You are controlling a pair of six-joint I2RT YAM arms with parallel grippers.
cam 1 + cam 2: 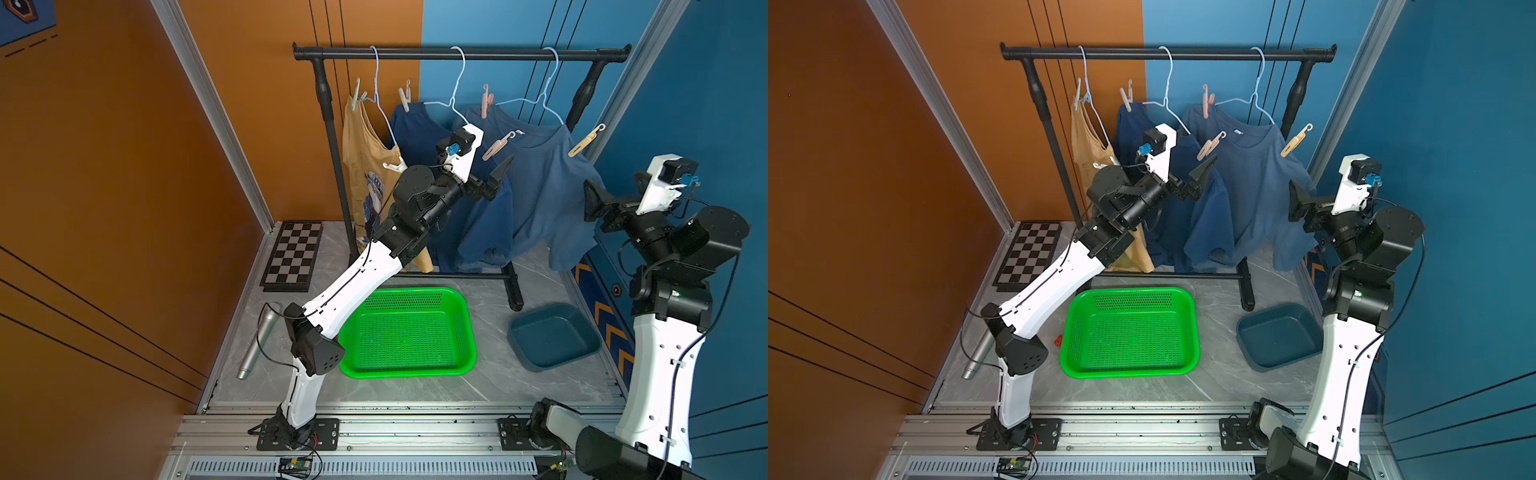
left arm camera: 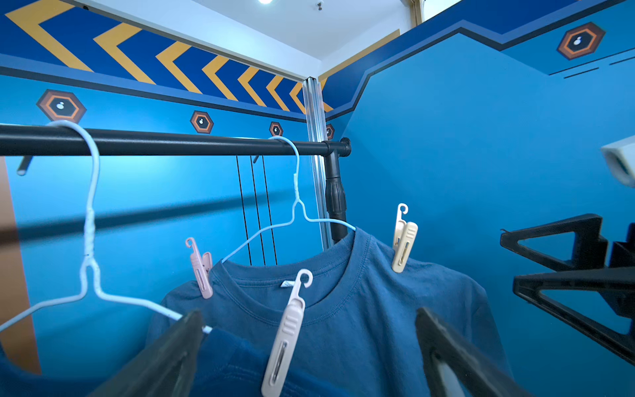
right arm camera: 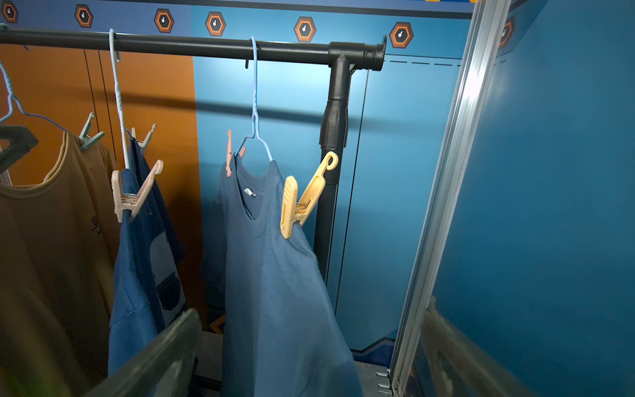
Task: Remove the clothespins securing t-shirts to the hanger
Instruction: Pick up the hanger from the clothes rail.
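Left tool (image 2: 309, 312) apart, aimed at pink clothespin (image 2: 285, 335) on navy t-shirt (image 2: 233, 361), lower centre of frame: likely lined up for pinch. Right tool (image 1: 593, 203) apart, empty, below yellow clothespin (image 1: 586, 140), right of top view.

Top views: bright, even light, sharp throughout. Left wrist view: ceiling lamp (image 2: 265, 1) flares; rail (image 2: 171, 144) casts a soft shadow on the far wall (image 2: 165, 185). Both wrist views: fingers (image 2: 161, 361) close to lens, blurred; post (image 3: 474, 86) glares.
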